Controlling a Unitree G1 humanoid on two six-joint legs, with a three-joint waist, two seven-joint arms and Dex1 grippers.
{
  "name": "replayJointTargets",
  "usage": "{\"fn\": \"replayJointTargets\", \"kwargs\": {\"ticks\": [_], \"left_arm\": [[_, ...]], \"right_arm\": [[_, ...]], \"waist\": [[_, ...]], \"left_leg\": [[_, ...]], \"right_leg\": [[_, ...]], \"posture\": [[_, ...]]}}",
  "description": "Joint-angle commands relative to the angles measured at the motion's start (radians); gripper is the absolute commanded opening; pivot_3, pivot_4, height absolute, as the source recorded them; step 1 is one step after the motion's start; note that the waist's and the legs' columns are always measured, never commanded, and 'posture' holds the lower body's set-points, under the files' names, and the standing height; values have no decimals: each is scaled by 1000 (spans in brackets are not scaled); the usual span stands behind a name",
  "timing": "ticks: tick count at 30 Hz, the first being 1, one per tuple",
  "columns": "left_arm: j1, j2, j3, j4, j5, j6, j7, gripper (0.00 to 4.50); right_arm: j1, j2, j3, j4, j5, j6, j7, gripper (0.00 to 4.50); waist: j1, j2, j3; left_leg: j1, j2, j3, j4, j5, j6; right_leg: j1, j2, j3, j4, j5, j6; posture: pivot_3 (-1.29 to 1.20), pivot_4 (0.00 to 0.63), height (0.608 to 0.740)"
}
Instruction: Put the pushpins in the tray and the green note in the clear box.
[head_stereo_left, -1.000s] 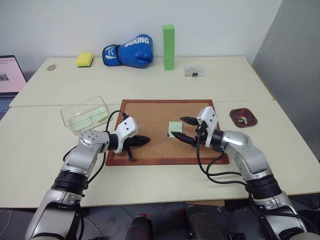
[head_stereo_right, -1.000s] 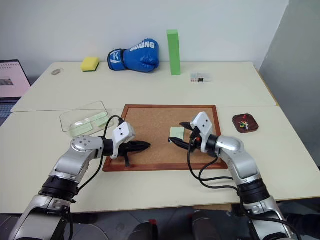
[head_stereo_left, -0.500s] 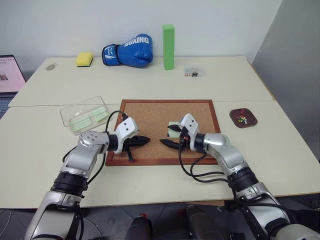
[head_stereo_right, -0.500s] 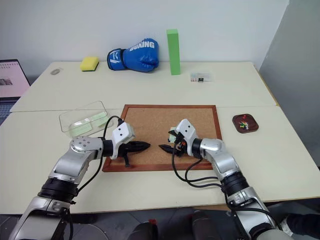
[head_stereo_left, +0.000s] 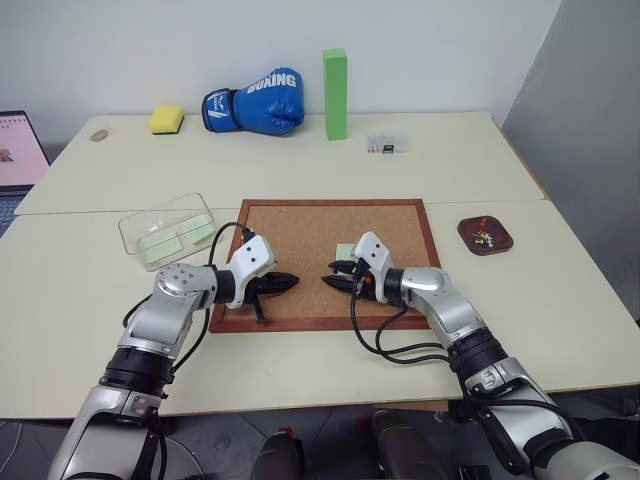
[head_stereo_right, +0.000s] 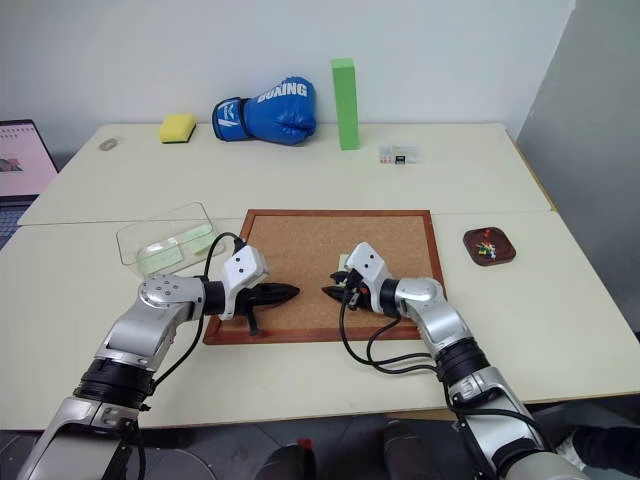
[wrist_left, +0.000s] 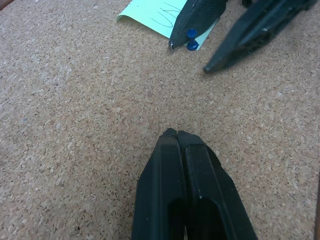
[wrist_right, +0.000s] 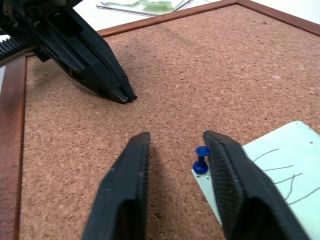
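Bench (head_stereo_left: 300, 350) first: you have the corkboard (head_stereo_left: 300, 225) lying flat at its middle, where both arms can reach it, with the clear box (head_stereo_left: 168, 232) just off the board's left edge and the tray (head_stereo_left: 487, 234) well off to its right. The box already holds pale green paper and the tray already holds some coloured pins, so part of the sorting looks done.

One green note (wrist_right: 280, 165) lies on the board, pinned at its corner by a dark blue pushpin (wrist_right: 201, 160). That pin is why the note cannot be lifted yet; my guess is you must pull it first.

Your right gripper (wrist_right: 175, 142) reaches in low, nearly level, pointing forward and leftward. Its fingers are apart, with the pin between them, just beside one finger; whether that finger touches it I cannot tell.

Your left gripper (wrist_left: 175, 134) hovers over bare cork, near the right one but apart from it, angled down and toward the right. Its fingers are pressed together on nothing, so it seems parked out of the way.
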Motion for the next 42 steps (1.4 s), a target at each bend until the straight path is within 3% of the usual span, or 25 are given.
{"fn": "replayJointTargets", "kwargs": {"ticks": [1,5,26,31,38,42], "left_arm": [[27,6,-42,27,29,28,-13,0],[28,6,-45,27,31,26,-16,0],[21,2,-49,35,31,30,-19,0],[13,-17,-14,15,-22,21,-34,0],[-49,-54,65,-27,-114,53,-34,1251],[-85,-26,59,-87,-121,15,-78,1988]], "right_arm": [[-28,17,-34,-16,15,-10,-4,660],[-25,16,-39,-11,4,-20,-2,8],[-34,-30,-159,-340,138,199,-39,8],[-45,-52,-176,-374,146,221,-50,8],[-53,-90,-174,-425,189,288,-11,0],[-60,-122,-192,-460,276,402,47,0]], "waist": [[0,0,0],[0,0,0],[1,0,0],[2,0,0],[8,0,1],[15,-1,2]], "left_leg": [[0,0,0,0,0,0],[0,0,0,0,0,0],[-1,0,-1,0,0,0],[-1,0,-1,0,0,0],[-4,0,-1,0,0,0],[-5,0,-2,0,0,0]], "right_leg": [[0,0,0,0,0,0],[0,0,0,0,0,0],[0,0,-1,0,0,0],[0,0,-1,0,0,0],[-2,0,-1,-1,0,0],[-2,0,-1,-1,0,0]], "posture": [[0,150,740],[0,150,740],[0,150,740],[0,150,740],[0,150,740],[0,150,740]]}}
